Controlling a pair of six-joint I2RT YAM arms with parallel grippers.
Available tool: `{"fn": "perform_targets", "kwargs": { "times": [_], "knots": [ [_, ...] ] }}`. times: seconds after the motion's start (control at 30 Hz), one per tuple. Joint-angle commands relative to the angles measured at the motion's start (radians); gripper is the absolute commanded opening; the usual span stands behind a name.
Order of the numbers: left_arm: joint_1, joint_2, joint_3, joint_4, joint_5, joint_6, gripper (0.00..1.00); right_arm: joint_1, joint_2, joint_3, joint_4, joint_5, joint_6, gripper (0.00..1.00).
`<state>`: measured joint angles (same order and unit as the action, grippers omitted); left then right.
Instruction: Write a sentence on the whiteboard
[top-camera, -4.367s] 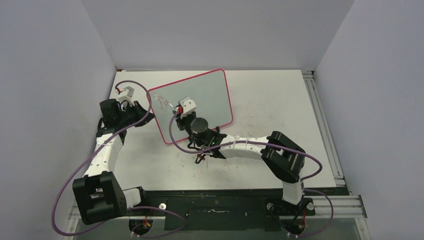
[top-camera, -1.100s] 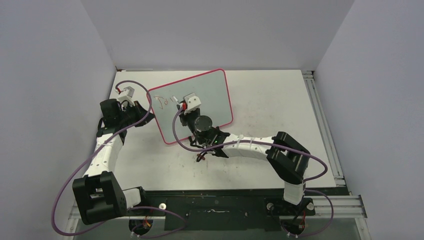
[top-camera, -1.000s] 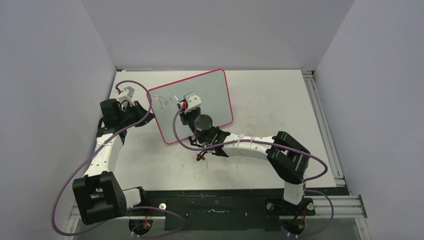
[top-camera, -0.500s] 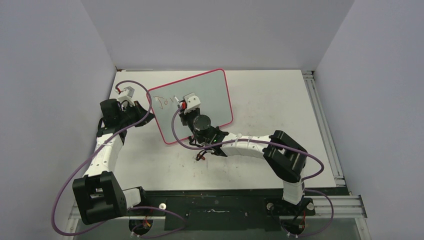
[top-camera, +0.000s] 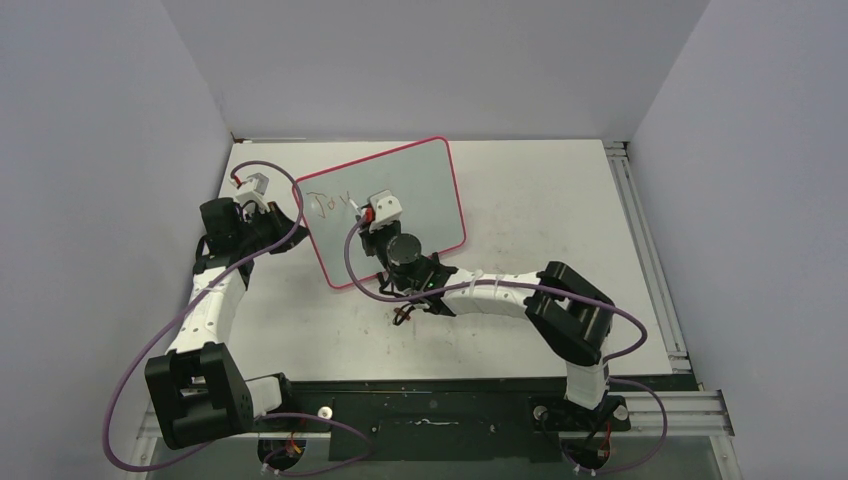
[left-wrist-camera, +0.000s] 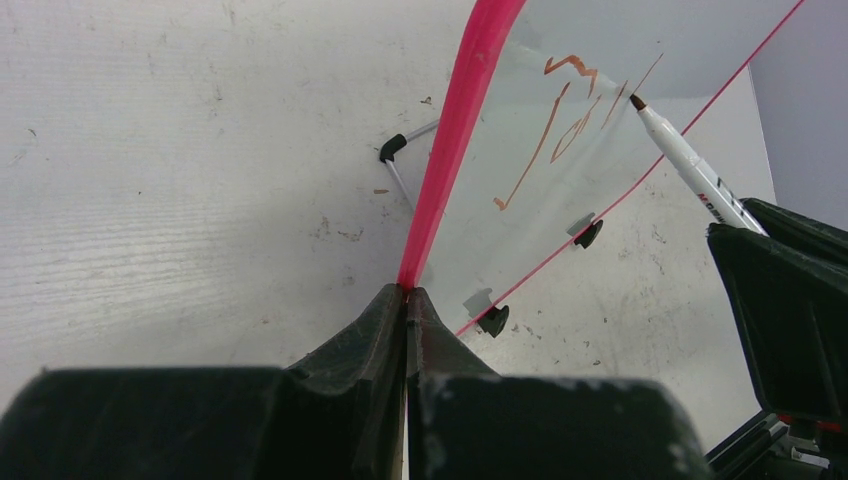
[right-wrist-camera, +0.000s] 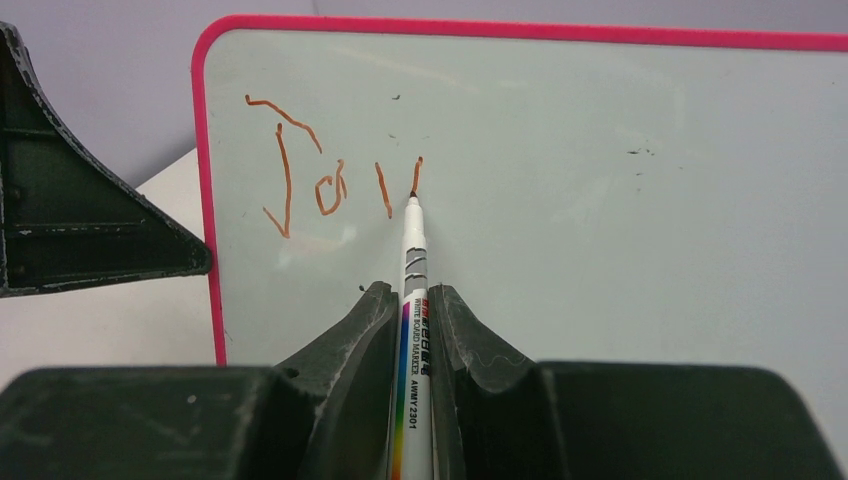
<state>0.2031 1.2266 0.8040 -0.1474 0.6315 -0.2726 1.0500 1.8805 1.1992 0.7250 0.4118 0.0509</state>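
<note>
The whiteboard (top-camera: 400, 200) with a pink-red frame stands tilted at the back of the table. My left gripper (top-camera: 283, 218) is shut on its left frame edge (left-wrist-camera: 440, 200). My right gripper (top-camera: 372, 222) is shut on a white board marker (right-wrist-camera: 412, 280). The marker's tip touches the board at the bottom of a short stroke. The sentence (right-wrist-camera: 330, 185) reads "Jo" plus two short strokes in reddish-brown. It also shows in the left wrist view (left-wrist-camera: 560, 130) and the top view (top-camera: 328, 203). The marker also shows in the left wrist view (left-wrist-camera: 690, 175).
Two black feet (left-wrist-camera: 492, 320) and a thin wire stand (left-wrist-camera: 392, 150) show under the board. A small dark-red object (top-camera: 402, 316) lies on the table under my right arm. An aluminium rail (top-camera: 650, 260) runs along the right edge. Grey walls enclose the table.
The writing has grown from "J" and a partial letter to "Jo" plus two strokes. My right gripper has moved slightly right along the board with the marker. My left arm has stayed still.
</note>
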Motion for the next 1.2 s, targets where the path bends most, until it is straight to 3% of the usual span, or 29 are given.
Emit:
{"fn": "perform_targets", "kwargs": {
  "times": [0.0, 0.73, 1.17],
  "knots": [
    [-0.019, -0.013, 0.031, 0.008, 0.039, 0.007, 0.00, 0.011, -0.004, -0.021, -0.012, 0.000, 0.024, 0.05],
    [-0.019, -0.016, 0.029, 0.008, 0.040, 0.007, 0.00, 0.056, -0.003, -0.052, -0.023, -0.024, 0.032, 0.05],
    [-0.019, -0.016, 0.030, 0.006, 0.035, 0.009, 0.00, 0.063, -0.113, -0.100, 0.027, -0.085, 0.003, 0.05]
  ]
}}
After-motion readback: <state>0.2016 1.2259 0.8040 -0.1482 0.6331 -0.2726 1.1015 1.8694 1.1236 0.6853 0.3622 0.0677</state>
